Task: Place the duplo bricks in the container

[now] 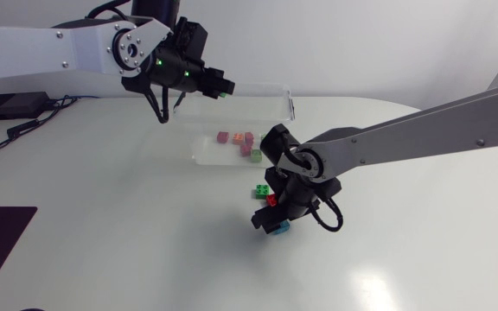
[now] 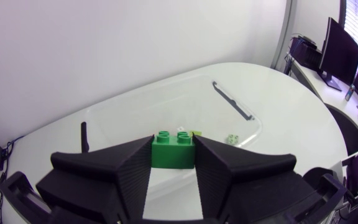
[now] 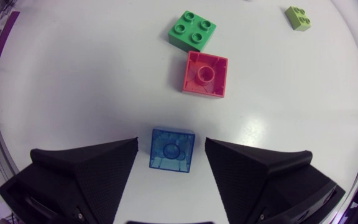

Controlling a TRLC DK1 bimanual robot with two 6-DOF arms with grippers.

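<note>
1. Green plastic duplo brick (image 2: 174, 149), four studs showing on top, sits clamped between the two fingers of my left gripper (image 2: 174, 157). The fingers are closed in on it from both sides.
2. That gripper hangs over the clear plastic container (image 2: 135, 115), near one end of it in the head view. From the left wrist view, the tub lies ahead of and under the held brick.
3. A few small bricks show inside the tub. I make out a pinkish-red brick (image 1: 223, 136) and an orange brick (image 1: 245, 138).
4. The small lime-green brick (image 1: 256, 155) is at the tub's near edge. I cannot tell whether it is in or out.
5. My right gripper (image 3: 171, 146) is down over the white table (image 1: 102, 225), in front of the tub. Its fingers are spread wide and grip nothing.
6. Between those fingers, touching neither, lies a translucent blue square brick (image 3: 173, 154), hollow side up.
7. Just ahead of it is a red square brick (image 3: 204, 73), also hollow side up.
8. Just beyond the red one, close to its corner, sits a bright green four-stud brick (image 3: 192, 31), studs up
</note>
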